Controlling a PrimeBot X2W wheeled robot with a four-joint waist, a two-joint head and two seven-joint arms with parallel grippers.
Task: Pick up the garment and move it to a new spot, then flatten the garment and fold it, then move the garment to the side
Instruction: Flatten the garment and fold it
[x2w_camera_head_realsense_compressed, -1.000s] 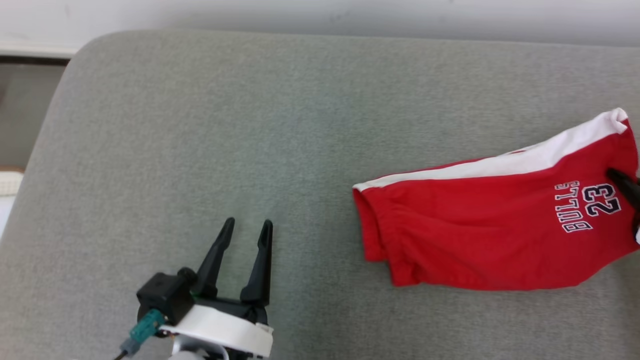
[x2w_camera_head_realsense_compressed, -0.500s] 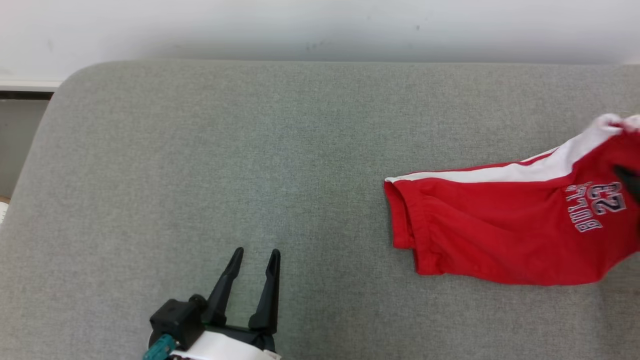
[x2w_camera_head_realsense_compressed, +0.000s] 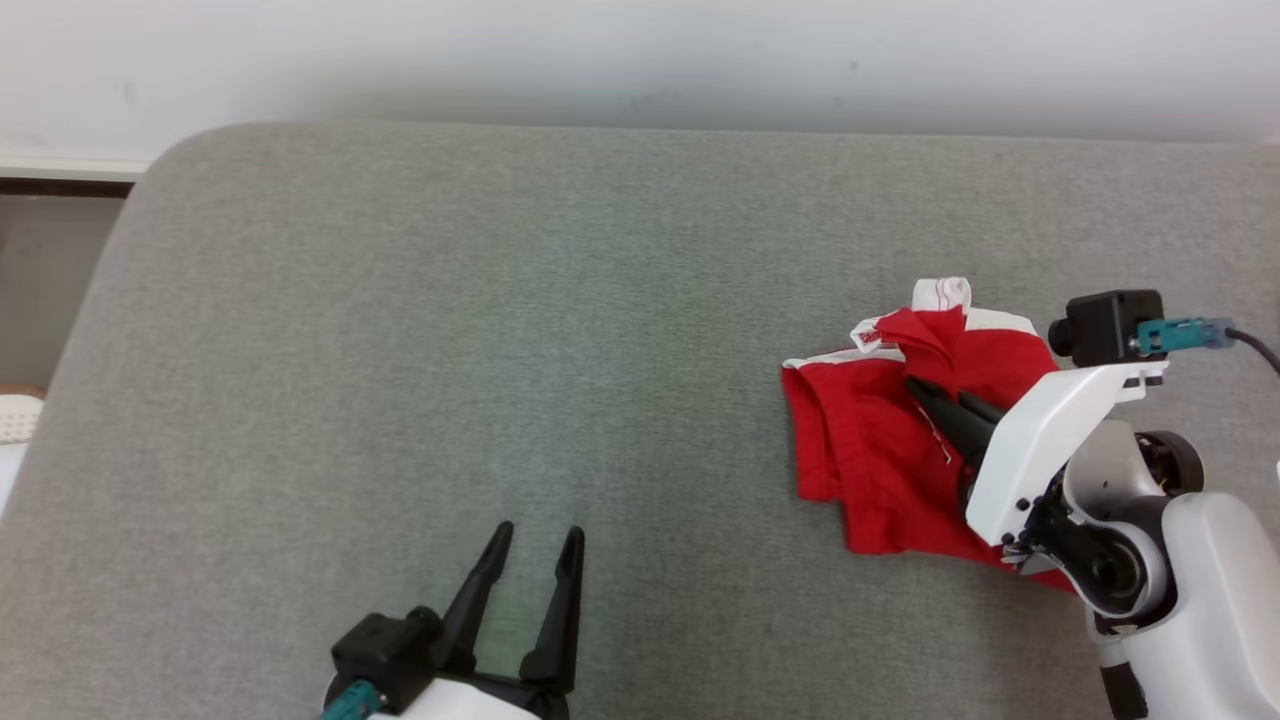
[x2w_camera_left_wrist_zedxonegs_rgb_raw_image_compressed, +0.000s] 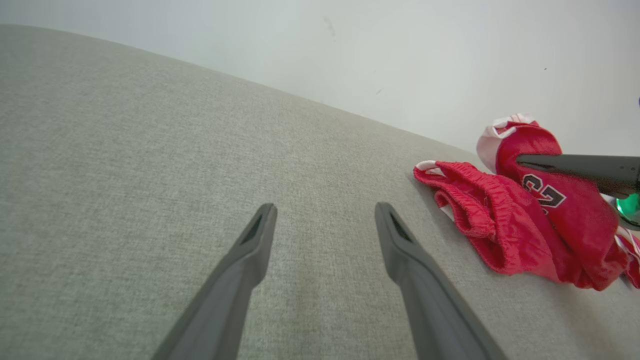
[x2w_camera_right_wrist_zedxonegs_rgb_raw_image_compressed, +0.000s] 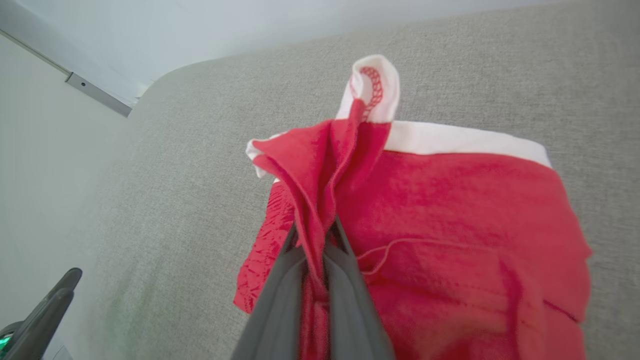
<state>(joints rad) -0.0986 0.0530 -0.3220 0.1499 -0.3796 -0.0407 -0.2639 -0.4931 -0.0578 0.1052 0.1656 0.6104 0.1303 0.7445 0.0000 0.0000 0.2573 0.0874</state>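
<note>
Lying on the big grey cloth cushion (x2w_camera_head_realsense_compressed: 400, 350), the red shorts with a white stripe (x2w_camera_head_realsense_compressed: 860, 480) sit at the frame's right, flat a second ago, now doubled over. The right gripper (x2w_camera_head_realsense_compressed: 935, 392) pinches one end tight, so the fold looks begun. The left gripper (x2w_camera_head_realsense_compressed: 539, 530) waits open, lower left.

Garment (x2w_camera_head_realsense_compressed: 860, 470): red cloth, matt, soft, finely crinkled along the gathered edge. White cloth trim (x2w_camera_right_wrist_zedxonegs_rgb_raw_image_compressed: 465, 140) with red overlock stitching. A loose thread (x2w_camera_right_wrist_zedxonegs_rgb_raw_image_compressed: 380, 250) lies on the red.
Cushion (x2w_camera_head_realsense_compressed: 450, 330): grey coarse-weave upholstery, matt, slightly fuzzy.
Left gripper (x2w_camera_head_realsense_compressed: 538, 530) and right gripper (x2w_camera_right_wrist_zedxonegs_rgb_raw_image_compressed: 314, 230): jaws dark, matt, smooth, plastic by the look.
Right wrist shell (x2w_camera_head_realsense_compressed: 1040, 430): white, smooth, semi-gloss plastic.
Wall (x2w_camera_head_realsense_compressed: 600, 50): pale, smooth, matt, a few small specks.
</note>
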